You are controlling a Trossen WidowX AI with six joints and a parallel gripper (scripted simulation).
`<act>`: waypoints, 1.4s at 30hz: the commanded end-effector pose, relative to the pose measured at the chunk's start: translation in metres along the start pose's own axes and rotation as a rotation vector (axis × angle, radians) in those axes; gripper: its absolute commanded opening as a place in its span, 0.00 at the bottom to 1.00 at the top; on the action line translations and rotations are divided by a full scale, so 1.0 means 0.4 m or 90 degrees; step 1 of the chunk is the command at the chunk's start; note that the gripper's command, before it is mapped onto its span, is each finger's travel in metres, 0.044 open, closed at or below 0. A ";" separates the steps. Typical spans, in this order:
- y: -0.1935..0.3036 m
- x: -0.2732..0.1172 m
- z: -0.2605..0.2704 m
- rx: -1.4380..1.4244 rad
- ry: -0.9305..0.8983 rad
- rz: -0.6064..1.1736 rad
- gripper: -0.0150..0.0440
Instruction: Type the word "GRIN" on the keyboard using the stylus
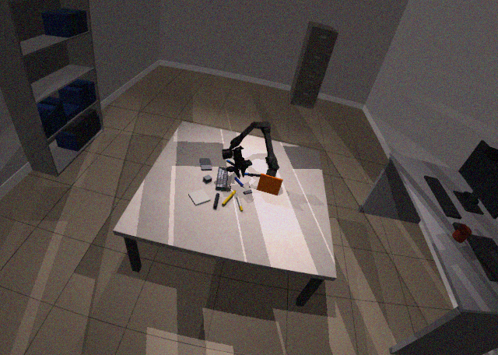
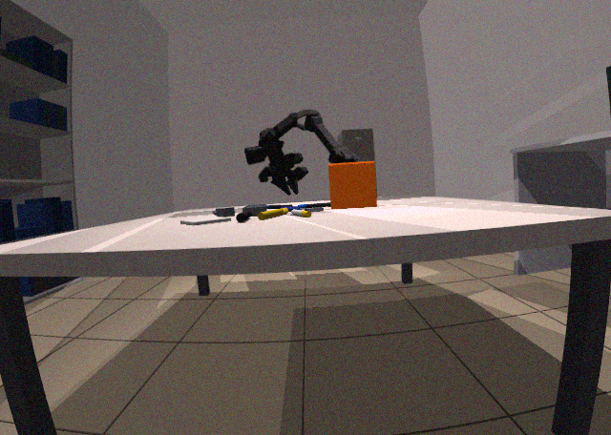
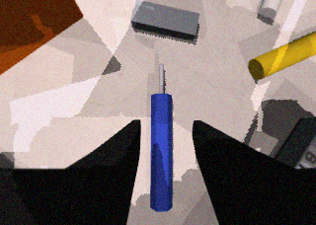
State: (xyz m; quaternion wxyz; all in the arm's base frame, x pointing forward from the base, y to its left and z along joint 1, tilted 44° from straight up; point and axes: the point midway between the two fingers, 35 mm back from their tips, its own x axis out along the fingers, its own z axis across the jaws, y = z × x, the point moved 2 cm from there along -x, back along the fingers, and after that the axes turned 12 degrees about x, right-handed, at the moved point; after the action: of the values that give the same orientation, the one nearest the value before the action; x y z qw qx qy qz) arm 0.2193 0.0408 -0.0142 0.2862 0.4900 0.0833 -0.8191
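Observation:
My gripper (image 1: 237, 173) (image 2: 293, 192) (image 3: 166, 127) is open and empty. It hangs point-down above the table. The blue stylus (image 1: 239, 181) (image 3: 161, 151) lies on the table below it. In the wrist view the stylus runs upright in the picture between the two black fingers, lined up with them, with its thin metal tip pointing up the picture. The keyboard (image 1: 222, 178) lies beside the stylus. Only its dark corner (image 3: 308, 158) shows at the right of the wrist view, with one key marked B; its other keys are outside that view.
An orange box (image 1: 269, 184) (image 2: 352, 184) (image 3: 35, 18) stands beside the stylus. A grey block (image 1: 247, 191) (image 3: 165, 20) lies beyond the stylus tip. A yellow marker (image 1: 229, 198) (image 2: 272, 214) (image 3: 286, 54), a black marker (image 1: 216, 201) and a white pad (image 1: 199, 197) lie nearer the table front.

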 end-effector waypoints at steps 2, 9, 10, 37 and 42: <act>0.006 0.011 -0.001 -0.003 -0.001 0.002 0.51; 0.008 0.025 -0.002 -0.003 -0.001 0.002 0.51; 0.009 0.026 -0.002 -0.003 -0.001 0.002 0.51; 0.036 0.070 -0.008 -0.003 -0.002 0.002 0.51; 0.041 0.077 -0.009 -0.003 -0.002 0.002 0.51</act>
State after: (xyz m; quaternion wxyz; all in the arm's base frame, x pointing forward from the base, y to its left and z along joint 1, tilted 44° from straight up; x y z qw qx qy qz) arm 0.2197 0.0192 -0.0381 0.2855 0.4898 0.0835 -0.8195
